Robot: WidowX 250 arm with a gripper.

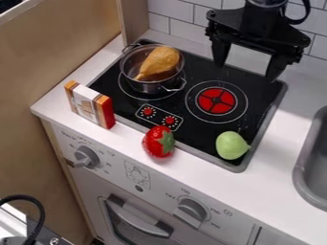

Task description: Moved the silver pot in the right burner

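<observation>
Strawberry (155,142) at stove edge (203,157), spread claw (246,72), pot (147,87) beside burner (217,101)

Black arm (266,4), black gripper (246,72) (tapered fingers (220,49), one curved black cable (307,12)).

black arm (258,21) at upper right, jaws wide apart, pointing down

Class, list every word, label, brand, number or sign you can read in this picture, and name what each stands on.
No text reads surely enough to quote.
Red, white and orange box: print too small.
Left knob: surrounding marks too small.
Right knob: surrounding marks too blurred.
Small panel between the knobs: outlined marks, unreadable.
</observation>
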